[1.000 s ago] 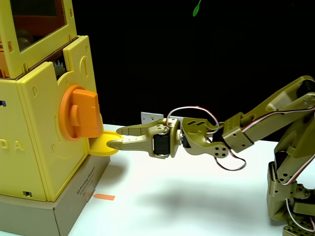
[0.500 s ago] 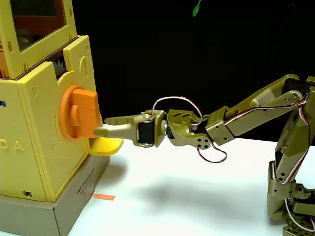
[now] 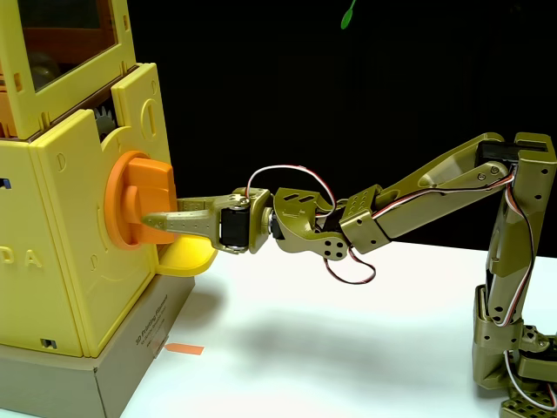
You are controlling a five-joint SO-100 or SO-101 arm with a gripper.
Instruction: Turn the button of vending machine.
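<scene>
gripper (image 3: 150, 222) lay level at the end of the outstretched olive arm (image 3: 409, 196), reaching toward nine o'clock in the fixed view so its fingers met the button (image 3: 139, 200) head-on, presumably the approach needed to twist it. one finger lay across the front of the bar, its tip against the orange face; the other was hidden behind it, so i could not tell how wide the gripper stood or whether it truly pinched the bar. the button sat on the side panel of the vending machine (image 3: 70, 261), at about nine o'clock in the picture, just above the yellow tray (image 3: 187, 257) that jutted out at the machine's foot. it was a round orange disc with a thick rectangular bar standing upright across it. the machine rested on a grey cardboard base (image 3: 104, 374) on the white table (image 3: 331, 348).
</scene>
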